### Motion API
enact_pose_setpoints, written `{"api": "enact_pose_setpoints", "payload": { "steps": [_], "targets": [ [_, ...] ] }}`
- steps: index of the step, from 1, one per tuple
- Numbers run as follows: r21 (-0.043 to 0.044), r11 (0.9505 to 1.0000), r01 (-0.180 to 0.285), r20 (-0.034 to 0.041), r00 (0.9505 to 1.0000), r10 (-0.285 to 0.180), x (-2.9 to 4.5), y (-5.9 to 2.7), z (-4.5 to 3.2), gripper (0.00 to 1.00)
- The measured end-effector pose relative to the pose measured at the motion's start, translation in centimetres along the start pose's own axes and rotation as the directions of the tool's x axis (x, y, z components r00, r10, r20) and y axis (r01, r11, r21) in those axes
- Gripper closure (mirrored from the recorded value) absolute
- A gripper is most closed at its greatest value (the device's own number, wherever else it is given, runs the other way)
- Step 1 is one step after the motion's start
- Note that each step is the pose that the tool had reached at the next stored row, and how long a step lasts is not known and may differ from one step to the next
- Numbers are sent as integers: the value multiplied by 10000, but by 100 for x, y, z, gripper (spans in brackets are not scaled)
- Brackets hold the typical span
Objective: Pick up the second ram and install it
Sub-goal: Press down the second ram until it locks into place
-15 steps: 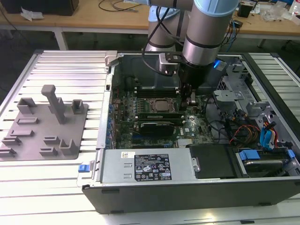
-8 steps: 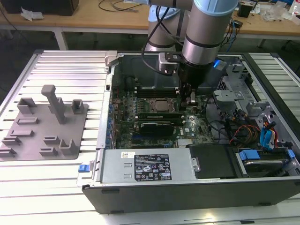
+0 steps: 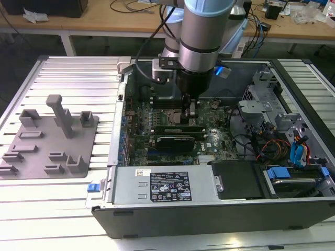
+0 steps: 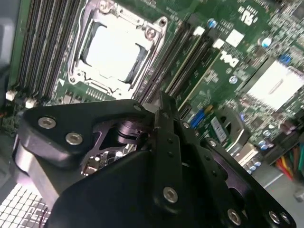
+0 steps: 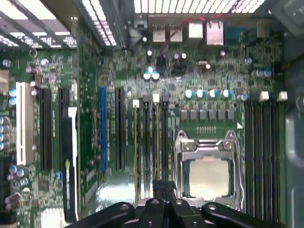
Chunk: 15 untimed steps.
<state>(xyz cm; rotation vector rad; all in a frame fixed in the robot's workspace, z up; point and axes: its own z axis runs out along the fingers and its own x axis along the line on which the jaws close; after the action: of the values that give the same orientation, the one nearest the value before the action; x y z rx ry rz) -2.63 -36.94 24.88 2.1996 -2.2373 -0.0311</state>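
The open computer case (image 3: 220, 204) sat on the ribbed table (image 3: 68, 73), a grey tray (image 3: 49, 138) beside it in the exterior view. Both wrist views showed the CPU socket (image 5: 207, 168) and memory slots (image 5: 149, 142) under the jaws (image 5: 164, 190), pinched together on the second ram's (image 4: 167, 111) edge

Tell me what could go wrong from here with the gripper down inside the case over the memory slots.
The gripper hangs low beside the CPU socket; a sideways drift could knock its metal frame. The memory slots sit close together, so a small offset could put force on a neighbouring slot. Whether a RAM stick is held cannot be told, so pressing down may load the motherboard alone.
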Motion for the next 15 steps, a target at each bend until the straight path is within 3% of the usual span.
{"api": "enact_pose_setpoints", "payload": {
  "steps": [6,15],
  "targets": [
    [1,10000,-1,0,10000,1,4,249,6,92],
    [5,10000,-2,0,10000,2,6,284,119,92]
  ]
}}
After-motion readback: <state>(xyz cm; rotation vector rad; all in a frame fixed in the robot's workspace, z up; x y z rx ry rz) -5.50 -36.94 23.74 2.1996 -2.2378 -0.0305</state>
